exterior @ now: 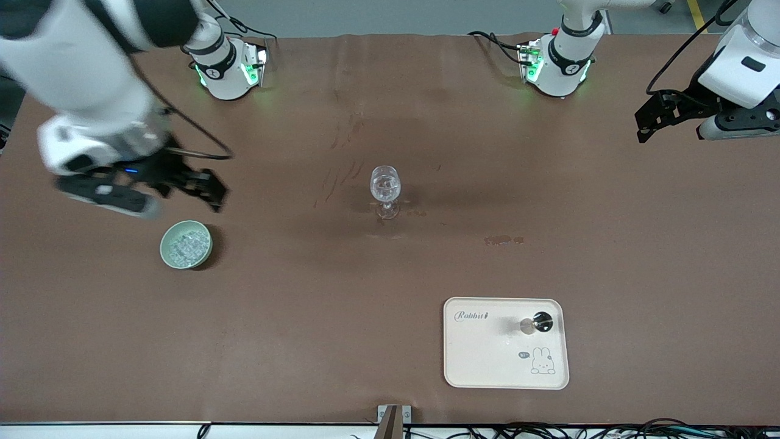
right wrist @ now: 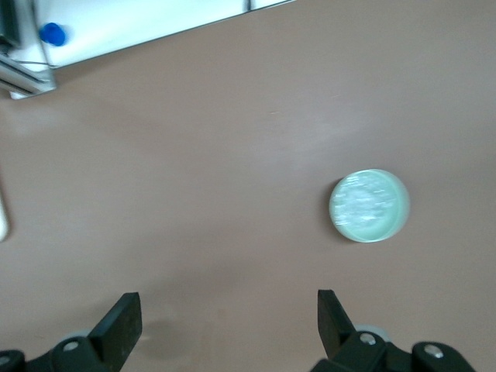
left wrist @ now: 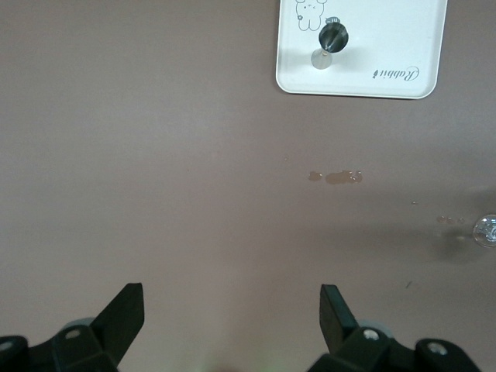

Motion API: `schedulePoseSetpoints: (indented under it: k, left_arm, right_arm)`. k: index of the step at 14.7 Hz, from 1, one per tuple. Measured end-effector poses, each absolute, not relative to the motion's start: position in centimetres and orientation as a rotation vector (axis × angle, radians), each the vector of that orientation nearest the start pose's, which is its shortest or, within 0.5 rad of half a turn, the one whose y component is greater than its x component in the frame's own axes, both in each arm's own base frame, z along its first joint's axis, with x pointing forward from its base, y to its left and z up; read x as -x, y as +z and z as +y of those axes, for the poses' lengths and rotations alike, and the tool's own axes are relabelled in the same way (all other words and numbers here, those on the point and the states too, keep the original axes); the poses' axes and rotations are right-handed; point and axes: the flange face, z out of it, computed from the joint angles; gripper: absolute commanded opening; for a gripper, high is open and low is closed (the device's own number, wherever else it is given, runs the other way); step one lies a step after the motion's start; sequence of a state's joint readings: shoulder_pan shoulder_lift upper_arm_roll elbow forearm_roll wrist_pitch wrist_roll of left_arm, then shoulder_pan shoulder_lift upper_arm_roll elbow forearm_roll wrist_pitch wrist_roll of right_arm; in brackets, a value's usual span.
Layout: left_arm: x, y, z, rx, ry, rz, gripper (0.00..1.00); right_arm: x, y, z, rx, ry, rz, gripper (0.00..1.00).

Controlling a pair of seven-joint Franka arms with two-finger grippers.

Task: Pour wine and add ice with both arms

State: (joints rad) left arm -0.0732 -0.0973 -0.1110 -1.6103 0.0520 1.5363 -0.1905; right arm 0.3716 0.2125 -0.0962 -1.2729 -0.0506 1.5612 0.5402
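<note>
Brown cloth covers the table [exterior: 390, 292], and I take the stemmed glass [exterior: 386, 190] at its middle as my clock centre, with twelve toward the arm bases. The pale green bowl [exterior: 186, 244] sits at about eight o'clock, toward the right arm's end, with the ice [exterior: 184, 246] heaped inside it as small glassy pieces; the right wrist view shows the bowl [right wrist: 370, 205] on bare cloth. My right gripper [exterior: 207, 189] hangs in the air at roughly nine o'clock, high above the bowl's rim but off to one side of it, fingers [right wrist: 116, 329] spread wide and holding nothing. At about four o'clock, nearer the front camera, lies a cream tray [exterior: 487, 366] printed with a rabbit, and a black-topped stopper [exterior: 537, 323] rests on it. My left gripper [exterior: 655, 119] waits up at two o'clock over the left arm's end of the table, its fingers [left wrist: 124, 318] also parted and empty.
</note>
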Motion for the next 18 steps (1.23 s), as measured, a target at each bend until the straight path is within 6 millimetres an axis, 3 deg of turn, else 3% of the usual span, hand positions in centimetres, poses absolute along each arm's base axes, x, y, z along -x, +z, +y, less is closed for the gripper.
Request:
schedulePoseSetpoints:
  k: [4, 11, 14, 18]
  left_arm:
    - [-51.2, 65.3, -9.4, 3.095, -0.045, -0.013, 1.00]
    - [-51.8, 65.0, -7.4, 3.161, -0.045, -0.040, 1.00]
    - [-51.9, 64.9, -6.9, 3.153, -0.051, 0.002, 1.00]
    - [-52.0, 64.9, -6.8, 3.142, -0.055, 0.009, 1.00]
  right_arm:
    - [-58.8, 66.9, 6.4, 3.181, -0.122, 0.294, 1.00]
    - [-56.2, 68.0, -3.7, 3.214, -0.055, 0.144, 1.00]
    - [-55.5, 67.2, -6.4, 3.211, -0.012, 0.155, 1.00]
    - [-55.5, 66.6, -5.0, 3.210, 0.005, 0.103, 1.00]
